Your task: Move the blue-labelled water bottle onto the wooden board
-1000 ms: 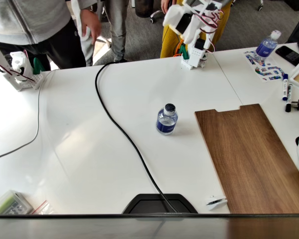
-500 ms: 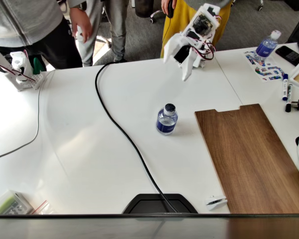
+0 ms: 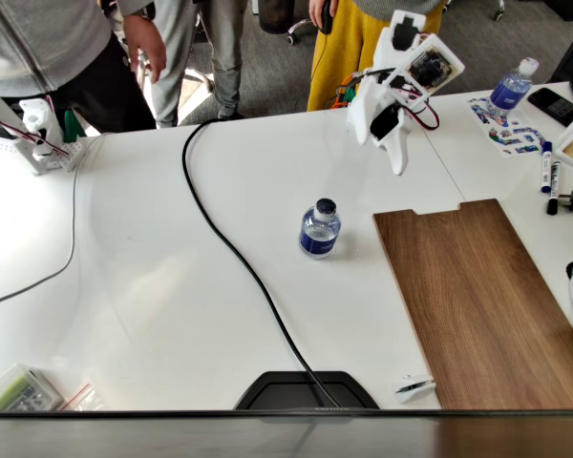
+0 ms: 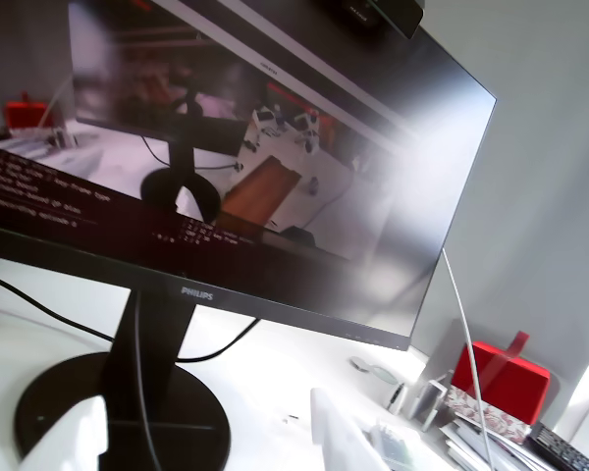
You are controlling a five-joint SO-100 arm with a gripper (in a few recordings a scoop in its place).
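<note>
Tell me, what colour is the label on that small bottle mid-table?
Dark navy blue, on the small clear plastic bottle; clearest in the fixed view.

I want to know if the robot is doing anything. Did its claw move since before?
Yes. The gripper swung to the right in the fixed view, ending above the table near the notched end of the wooden board. The water bottle stayed put.

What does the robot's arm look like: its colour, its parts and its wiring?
The arm is white plastic with blocky dark motor housings. Thin red and dark wires loop along it. Its gripper has plain white tapered fingers.
</note>
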